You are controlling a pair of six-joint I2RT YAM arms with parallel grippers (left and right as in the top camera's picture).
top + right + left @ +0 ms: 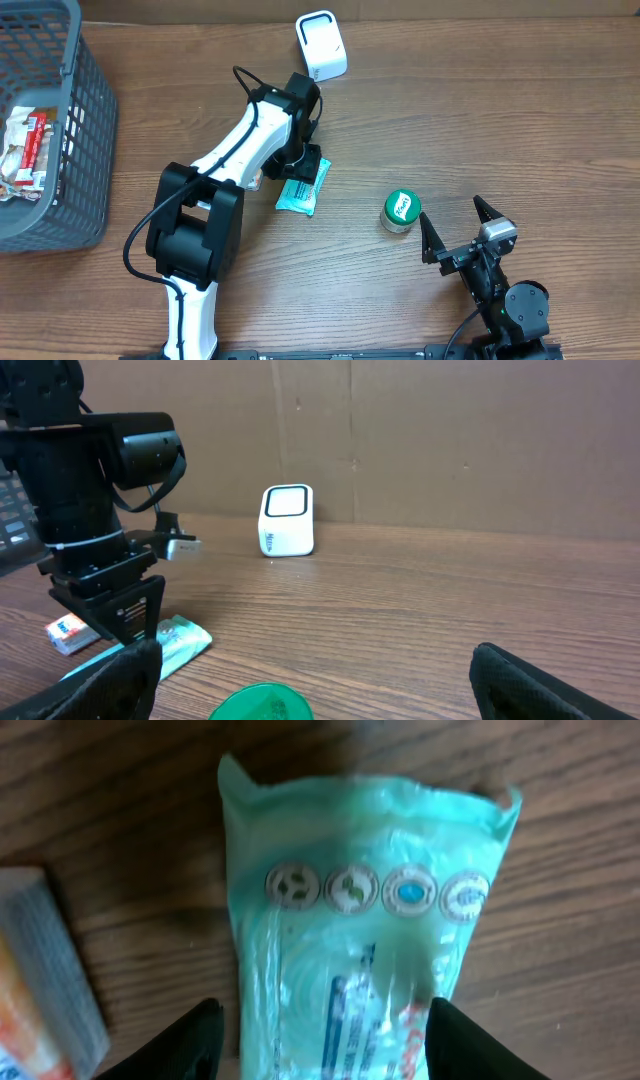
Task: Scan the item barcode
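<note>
The left arm [235, 150] reaches up and rightward from its base, its wrist turned down over the table. The left gripper [325, 1018] hangs partly open, one finger on each side of the teal packet [350, 920]; the packet lies flat between them, not lifted. The right gripper [450, 210] is held well above the table at the near right edge, jaws spread wide and empty.

A grey basket [85, 130] at the far left holds a few snack wrappers [25, 155]. A green-lidded jar [401, 210] stands right of the packet. A small red-and-white box [70, 632] lies beside the left arm.

The wooden table [500, 110] carries a white scanner [321, 45] at its far edge. A cardboard wall [450, 440] stands behind.
</note>
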